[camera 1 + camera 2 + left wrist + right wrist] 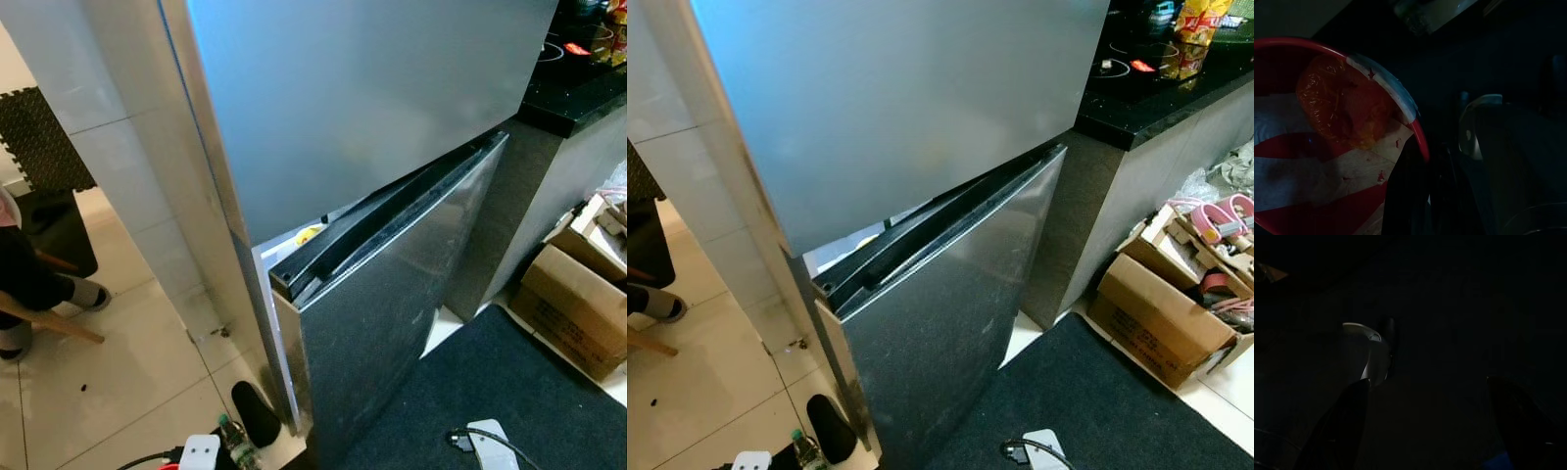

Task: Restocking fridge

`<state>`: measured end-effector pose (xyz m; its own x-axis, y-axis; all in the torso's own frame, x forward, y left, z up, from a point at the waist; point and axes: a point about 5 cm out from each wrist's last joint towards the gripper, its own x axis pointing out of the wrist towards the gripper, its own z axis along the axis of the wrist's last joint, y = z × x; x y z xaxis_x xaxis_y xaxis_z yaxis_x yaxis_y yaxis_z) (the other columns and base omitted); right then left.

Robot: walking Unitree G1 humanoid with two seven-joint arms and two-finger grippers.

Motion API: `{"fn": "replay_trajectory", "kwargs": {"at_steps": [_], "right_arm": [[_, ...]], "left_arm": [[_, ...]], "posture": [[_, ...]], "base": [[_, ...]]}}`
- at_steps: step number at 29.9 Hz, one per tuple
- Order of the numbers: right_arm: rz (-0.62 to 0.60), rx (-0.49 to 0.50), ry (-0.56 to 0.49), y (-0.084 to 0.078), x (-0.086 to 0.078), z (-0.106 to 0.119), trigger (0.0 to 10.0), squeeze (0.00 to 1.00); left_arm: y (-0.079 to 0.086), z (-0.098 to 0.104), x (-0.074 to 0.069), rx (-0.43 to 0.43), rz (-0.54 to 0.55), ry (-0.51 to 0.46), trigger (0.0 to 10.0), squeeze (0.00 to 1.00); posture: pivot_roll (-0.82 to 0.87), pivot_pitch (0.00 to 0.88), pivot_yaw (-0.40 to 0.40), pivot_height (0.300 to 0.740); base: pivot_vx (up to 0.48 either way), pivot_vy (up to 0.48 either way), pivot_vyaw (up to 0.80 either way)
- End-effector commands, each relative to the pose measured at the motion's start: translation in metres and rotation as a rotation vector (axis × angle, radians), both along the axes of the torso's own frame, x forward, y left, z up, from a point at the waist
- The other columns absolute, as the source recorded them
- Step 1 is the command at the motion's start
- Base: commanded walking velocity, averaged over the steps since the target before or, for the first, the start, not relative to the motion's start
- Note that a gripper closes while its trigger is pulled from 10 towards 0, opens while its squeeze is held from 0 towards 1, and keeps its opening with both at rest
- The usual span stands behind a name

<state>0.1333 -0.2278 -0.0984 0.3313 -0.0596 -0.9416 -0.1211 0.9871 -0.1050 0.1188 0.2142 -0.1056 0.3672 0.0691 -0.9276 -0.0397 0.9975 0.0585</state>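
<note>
Tall silver two-door fridge stands dead ahead, long axis upright, between a white tiled wall on the robot's left and a black stone countertop on its right. Upper door closed. One lower dark grey steel door stands ajar, swung out toward the robot with its free edge on the left; the black top edge slants up to the right. One small yellow item shows in the lit gap.

Right of the fridge: one black floor mat, and open brown cardboard boxes, count unclear.

Left wrist view, very dark: left gripper low beside one red-rimmed round bowl holding an orange plastic-wrapped lump; cannot tell whether its fingers are spread.

Right wrist view, near black: right gripper, two fingers spread well apart, nothing between.

One person's two feet in grey slippers at far left.
</note>
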Motion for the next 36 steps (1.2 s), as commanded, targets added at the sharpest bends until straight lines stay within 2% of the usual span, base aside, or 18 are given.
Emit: {"fn": "replay_trajectory", "kwargs": {"at_steps": [1,36], "right_arm": [[0.002,-0.002,-0.001,-0.0006,-0.0008,-0.0001,10.0,0.0],[0.013,-0.013,-0.001,-0.0022,-0.0008,0.0002,10.0,0.0]], "left_arm": [[-0.0008,-0.0001,0.0002,0.002,0.002,-0.005,10.0,0.0],[-0.001,-0.0004,-0.001,0.001,0.0,-0.002,10.0,0.0]], "posture": [[-0.02,0.0,0.033,0.74],[-0.02,0.0,0.032,0.74]], "base": [[-0.292,0.0,0.0],[-0.32,0.0,0.0]]}}
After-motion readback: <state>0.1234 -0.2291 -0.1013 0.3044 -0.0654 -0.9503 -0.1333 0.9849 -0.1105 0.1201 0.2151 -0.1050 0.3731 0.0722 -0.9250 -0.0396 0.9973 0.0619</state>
